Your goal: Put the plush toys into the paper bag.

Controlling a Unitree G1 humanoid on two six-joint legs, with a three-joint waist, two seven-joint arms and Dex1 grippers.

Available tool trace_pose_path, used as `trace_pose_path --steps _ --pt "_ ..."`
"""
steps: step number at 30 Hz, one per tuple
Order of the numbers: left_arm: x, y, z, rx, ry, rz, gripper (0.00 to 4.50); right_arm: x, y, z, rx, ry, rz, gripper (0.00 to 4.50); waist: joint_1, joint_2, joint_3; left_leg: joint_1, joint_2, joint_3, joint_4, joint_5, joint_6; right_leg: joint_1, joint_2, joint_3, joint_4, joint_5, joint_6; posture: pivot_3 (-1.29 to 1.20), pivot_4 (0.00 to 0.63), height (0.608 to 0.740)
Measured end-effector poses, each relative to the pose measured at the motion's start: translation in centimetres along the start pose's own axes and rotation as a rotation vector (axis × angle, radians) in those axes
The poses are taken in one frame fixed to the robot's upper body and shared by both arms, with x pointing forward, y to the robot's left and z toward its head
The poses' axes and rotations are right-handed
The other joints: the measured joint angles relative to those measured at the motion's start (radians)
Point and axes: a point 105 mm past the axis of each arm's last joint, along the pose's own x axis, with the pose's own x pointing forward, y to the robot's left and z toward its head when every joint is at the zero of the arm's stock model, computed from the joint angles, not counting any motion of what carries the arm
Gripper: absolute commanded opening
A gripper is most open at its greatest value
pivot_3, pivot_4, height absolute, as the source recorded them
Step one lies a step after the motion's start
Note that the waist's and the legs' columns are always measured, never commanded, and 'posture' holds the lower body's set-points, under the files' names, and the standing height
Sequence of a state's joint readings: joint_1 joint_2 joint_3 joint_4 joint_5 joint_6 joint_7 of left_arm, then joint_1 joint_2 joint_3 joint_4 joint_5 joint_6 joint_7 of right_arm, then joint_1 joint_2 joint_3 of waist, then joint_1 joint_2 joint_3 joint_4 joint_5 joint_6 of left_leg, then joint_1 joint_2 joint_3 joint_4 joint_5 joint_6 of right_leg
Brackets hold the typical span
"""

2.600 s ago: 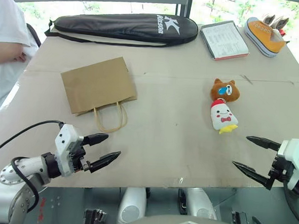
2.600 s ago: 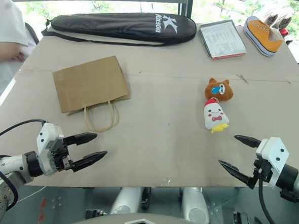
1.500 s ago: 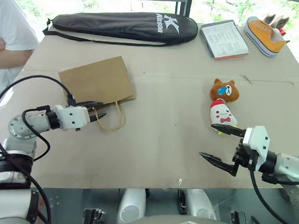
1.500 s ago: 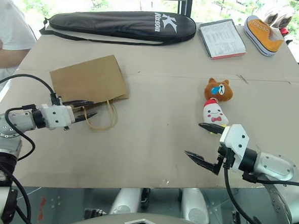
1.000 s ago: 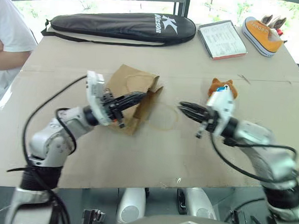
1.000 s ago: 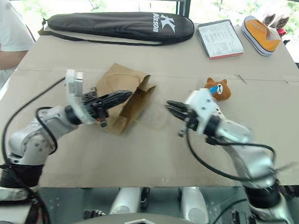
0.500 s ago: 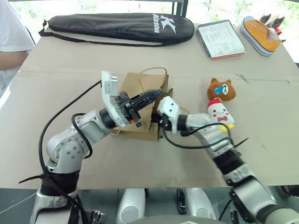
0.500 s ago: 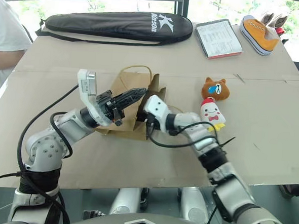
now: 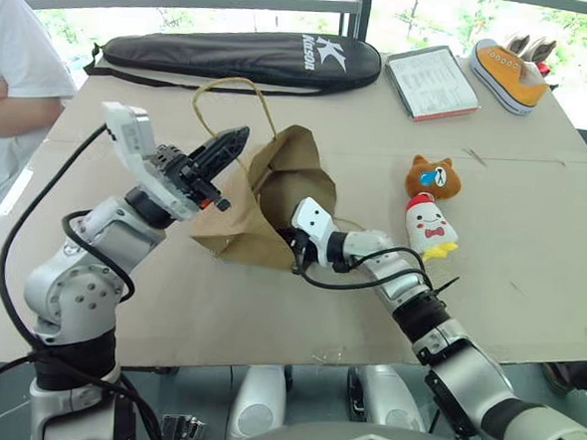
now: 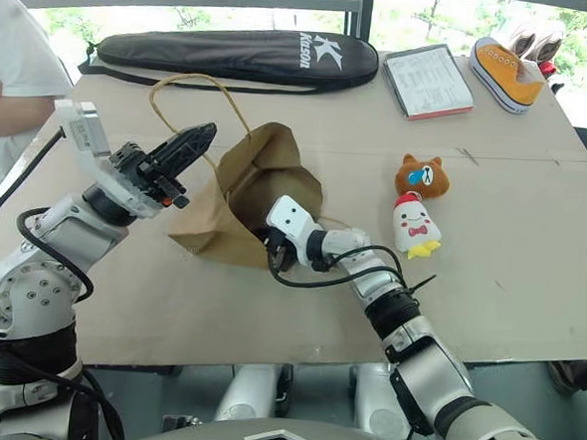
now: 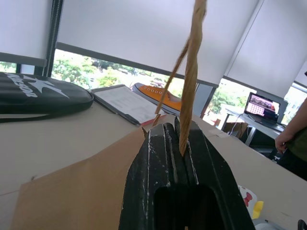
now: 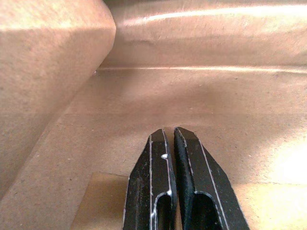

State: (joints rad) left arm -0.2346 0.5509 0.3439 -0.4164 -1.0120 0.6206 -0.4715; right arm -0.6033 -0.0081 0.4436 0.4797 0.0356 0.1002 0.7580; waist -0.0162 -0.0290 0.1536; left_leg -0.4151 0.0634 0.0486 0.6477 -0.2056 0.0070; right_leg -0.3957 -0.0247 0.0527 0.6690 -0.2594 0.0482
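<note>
The brown paper bag [image 9: 275, 194] lies tilted on the table with its mouth lifted toward the right. My left gripper [image 9: 233, 142] is shut on one twisted handle [image 11: 191, 72] and holds it up above the bag. My right gripper [image 12: 172, 132] is shut, holds nothing, and reaches into the bag's mouth; its fingers [image 12: 160, 158] are surrounded by brown paper. The two plush toys lie on the table to the right of the bag: the brown-orange bear head [image 9: 432, 177] and, just in front of it, the white chick [image 9: 428, 226].
A long black racket case [image 9: 234, 52] lies along the far edge. A booklet [image 9: 432, 81] and an orange sneaker [image 9: 510, 66] sit at the far right. A person in a white shirt [image 9: 18, 83] stands at the table's left side.
My left gripper has pulled the handle up and to the left, lifting the bag's mouth. My right gripper went from beside the bear into the bag's mouth and has stayed there.
</note>
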Motion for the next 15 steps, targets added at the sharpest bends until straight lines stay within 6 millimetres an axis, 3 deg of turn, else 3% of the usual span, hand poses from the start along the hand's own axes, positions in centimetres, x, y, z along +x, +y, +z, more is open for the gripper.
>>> trace_pose_path --steps 3,4,6,8,9,13,15 --pt "0.1 -0.3 -0.2 0.038 0.023 -0.033 0.00 -1.3 -0.8 0.5 -0.014 0.036 -0.050 0.01 0.002 0.000 0.001 -0.002 -0.001 0.001 -0.001 0.000 0.000 -0.001 -0.001 0.000 -0.001 0.000 0.000 0.00 0.150 0.740" --pt "0.2 -0.5 -0.3 0.046 0.027 -0.044 0.00 -1.6 -1.2 0.8 0.008 0.028 -0.066 0.25 0.002 0.000 0.001 -0.003 -0.001 0.001 -0.001 0.000 0.000 -0.001 -0.001 0.000 -0.001 0.000 0.000 0.00 0.150 0.740" --pt "0.4 -1.0 -0.8 0.061 0.048 -0.080 0.00 -3.3 -2.5 2.4 0.062 -0.025 -0.114 0.80 0.002 0.000 0.001 -0.003 -0.001 0.001 -0.003 0.000 0.000 -0.001 -0.001 0.000 -0.004 0.000 0.000 0.00 0.150 0.740" --pt "0.7 -1.5 -1.3 0.072 0.065 -0.113 0.00 -5.4 -3.3 4.6 0.064 -0.083 -0.147 1.67 0.001 0.000 0.001 -0.003 -0.001 0.001 -0.006 0.000 0.000 -0.002 -0.001 0.000 -0.006 0.000 0.000 0.00 0.150 0.740" --pt "0.7 -1.6 -1.4 0.075 0.067 -0.118 0.00 -5.9 -3.4 5.1 0.065 -0.096 -0.151 1.97 0.001 0.000 0.001 -0.003 -0.001 0.001 -0.007 0.000 0.000 -0.002 -0.001 0.000 -0.006 0.000 0.001 0.00 0.150 0.740" --pt "1.2 -2.2 -2.1 0.105 0.084 -0.167 0.00 -11.1 -3.2 9.0 0.087 -0.184 -0.206 3.79 0.004 0.001 0.001 -0.005 -0.001 0.001 -0.012 0.000 0.000 -0.005 -0.001 -0.001 -0.007 0.001 0.003 0.00 0.150 0.740" --pt "1.3 -1.9 -2.2 0.107 0.081 -0.162 0.00 -13.7 -3.1 11.1 0.051 -0.213 -0.257 3.79 0.004 0.001 0.001 -0.005 -0.001 0.000 -0.012 0.000 0.000 -0.006 -0.001 -0.001 -0.008 0.001 0.002 0.00 0.150 0.740"
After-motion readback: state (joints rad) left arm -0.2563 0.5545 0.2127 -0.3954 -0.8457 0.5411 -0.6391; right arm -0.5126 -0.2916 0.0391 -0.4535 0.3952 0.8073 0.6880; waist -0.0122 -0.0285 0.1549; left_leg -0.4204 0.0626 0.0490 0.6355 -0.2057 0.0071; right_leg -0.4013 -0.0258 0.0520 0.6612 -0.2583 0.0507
